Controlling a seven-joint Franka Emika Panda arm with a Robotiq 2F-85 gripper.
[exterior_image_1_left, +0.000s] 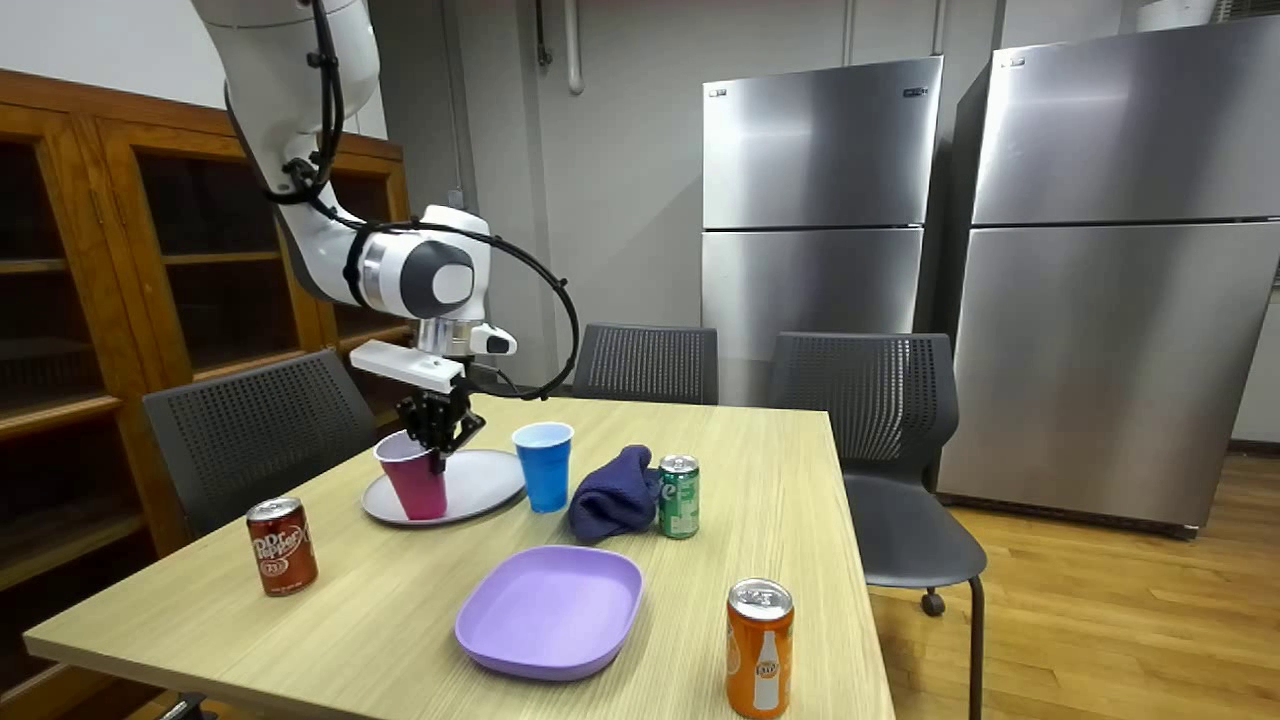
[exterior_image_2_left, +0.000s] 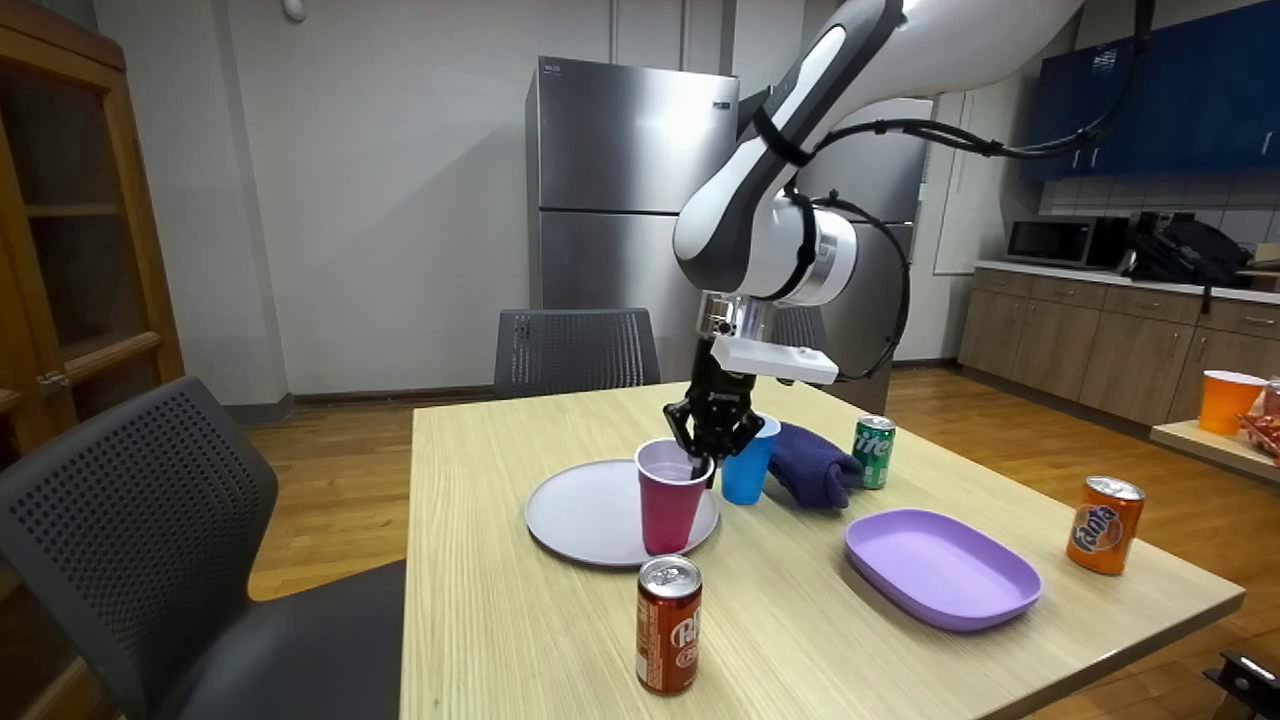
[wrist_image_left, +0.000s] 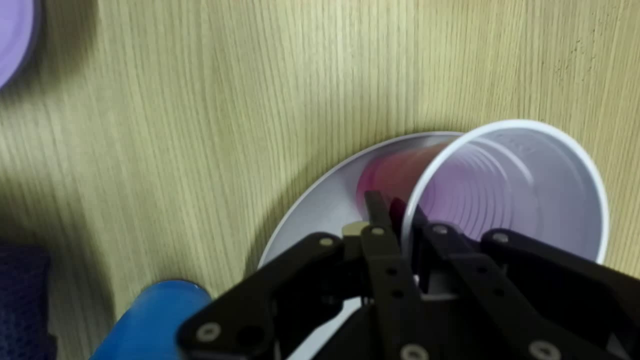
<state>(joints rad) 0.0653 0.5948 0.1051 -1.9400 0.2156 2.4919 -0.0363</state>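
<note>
Magenta plastic cup (exterior_image_1_left: 418, 490): leaning, its mouth toward 11 o'clock in an exterior view; its base is over the round grey plate (exterior_image_1_left: 485, 478), whether touching I cannot tell.
Inside the magenta cup: ringed, pink-tinted white wall and one finger; the bottom is partly hidden.
Fingers (wrist_image_left: 377, 212): clamped on that cup's wall at the rim's 8 o'clock in the wrist view, one inside, one outside.
Blue plastic cup (exterior_image_1_left: 545, 480): upright on the surface (exterior_image_1_left: 760, 470), 3 o'clock from the magenta cup in an exterior view, just beside the plate; pale inside, bottom hidden.
Navy cloth (exterior_image_1_left: 612, 500): bunched farther along 3 o'clock, next to the upright Sprite can (exterior_image_1_left: 679, 500).
Purple tray (exterior_image_1_left: 550, 612): shallow, round-cornered, between 4 and 5 o'clock from the same cup.
Dr Pepper can (exterior_image_1_left: 283, 548): upright, 8 o'clock, near the plate.
Fanta can (exterior_image_1_left: 760, 655): upright, 4 o'clock, well apart; metal tops hide what the cans hold.
</note>
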